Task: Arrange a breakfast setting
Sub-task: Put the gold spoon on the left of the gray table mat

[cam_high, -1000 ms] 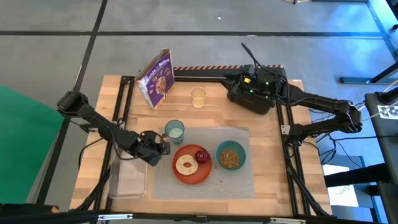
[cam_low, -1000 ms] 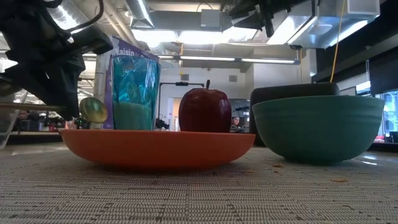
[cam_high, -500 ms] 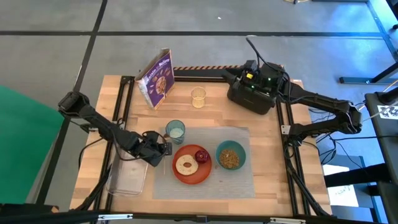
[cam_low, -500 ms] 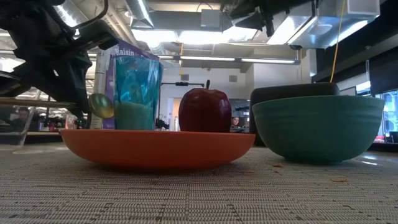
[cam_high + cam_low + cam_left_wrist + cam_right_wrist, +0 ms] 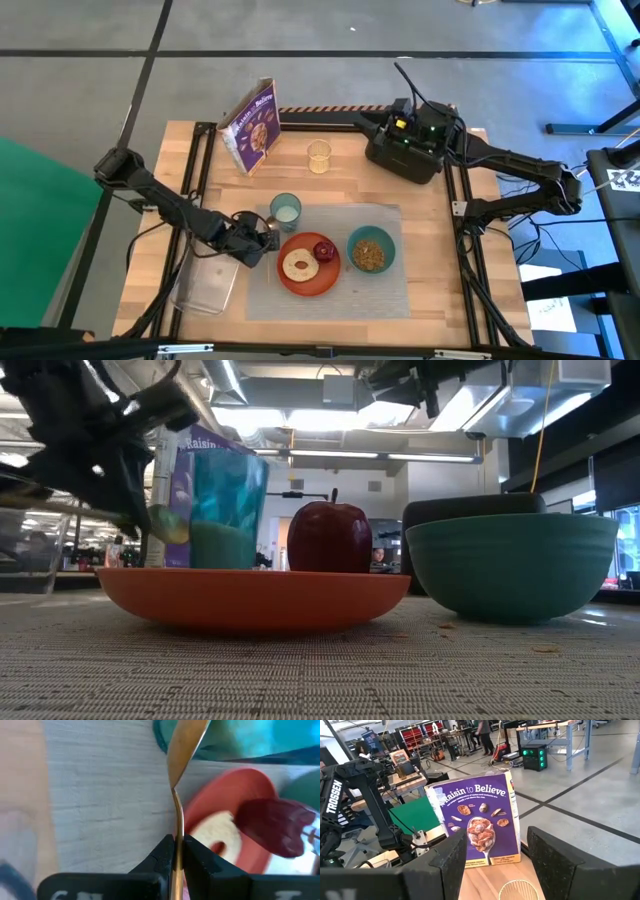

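My left gripper (image 5: 176, 851) was clamped on the gold spoon (image 5: 178, 775), just beside the orange plate (image 5: 322, 285). My right gripper (image 5: 495, 852) waited with fingers partly apart, facing the cereal box (image 5: 476, 825).

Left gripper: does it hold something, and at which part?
Yes. The left gripper is shut on the gold spoon, pinching its thin handle; the spoon's bowl points toward the pale blue cup.

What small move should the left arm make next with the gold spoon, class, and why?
Probably lower it onto the placemat left of the orange plate: the left gripper is shut on the gold spoon, held above the table beside the cup.
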`<action>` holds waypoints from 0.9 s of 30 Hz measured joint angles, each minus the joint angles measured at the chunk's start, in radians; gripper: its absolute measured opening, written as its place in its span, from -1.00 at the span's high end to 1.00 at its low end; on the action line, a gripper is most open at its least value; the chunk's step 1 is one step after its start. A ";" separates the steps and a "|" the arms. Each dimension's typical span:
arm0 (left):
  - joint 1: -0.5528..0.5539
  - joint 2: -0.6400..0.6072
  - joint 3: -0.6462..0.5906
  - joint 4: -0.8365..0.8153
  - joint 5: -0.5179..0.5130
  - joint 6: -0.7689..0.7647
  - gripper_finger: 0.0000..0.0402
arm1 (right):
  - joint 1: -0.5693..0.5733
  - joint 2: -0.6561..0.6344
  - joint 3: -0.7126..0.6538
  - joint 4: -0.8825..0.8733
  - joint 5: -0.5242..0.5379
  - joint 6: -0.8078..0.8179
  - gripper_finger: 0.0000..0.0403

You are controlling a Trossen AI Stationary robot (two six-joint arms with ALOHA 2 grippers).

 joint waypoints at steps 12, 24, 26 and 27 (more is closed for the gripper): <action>-0.011 -0.033 0.014 0.008 -0.021 -0.029 0.87 | 0.000 0.000 0.000 0.008 -0.026 0.001 0.02; -0.019 -0.096 0.016 -0.078 -0.104 -0.028 0.87 | 0.000 0.000 0.000 0.007 -0.038 -0.008 0.02; -0.019 -0.084 0.016 -0.077 -0.109 -0.028 0.87 | 0.000 0.000 0.000 0.004 -0.044 -0.010 0.02; -0.016 -0.079 0.016 -0.073 -0.115 -0.028 0.87 | 0.000 0.000 0.000 0.004 -0.044 -0.011 0.02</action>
